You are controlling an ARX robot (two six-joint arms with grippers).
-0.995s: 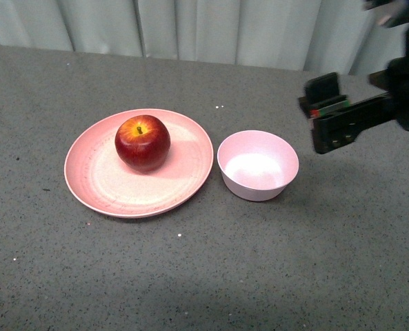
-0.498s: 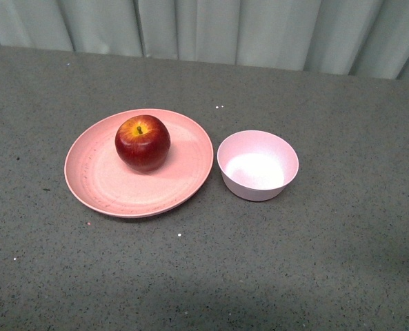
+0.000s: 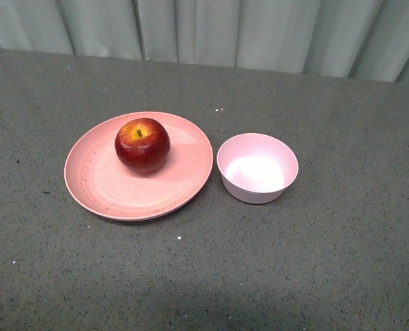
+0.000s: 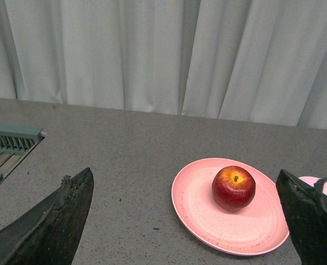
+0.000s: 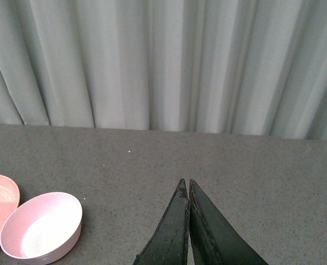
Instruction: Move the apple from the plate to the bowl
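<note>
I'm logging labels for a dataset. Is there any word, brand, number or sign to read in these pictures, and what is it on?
None can be read.
The apple, plate, bowl, table and curtain bear no writing or sticker on the sides shown.
The grey ribbed part at the edge of the left wrist view shows no legible marks.

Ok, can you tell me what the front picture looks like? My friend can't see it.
A shiny dark-red apple sits on a wide pink plate on a grey table. A small, empty pale-pink bowl stands close on the plate's right, and pale curtains hang behind.
</note>
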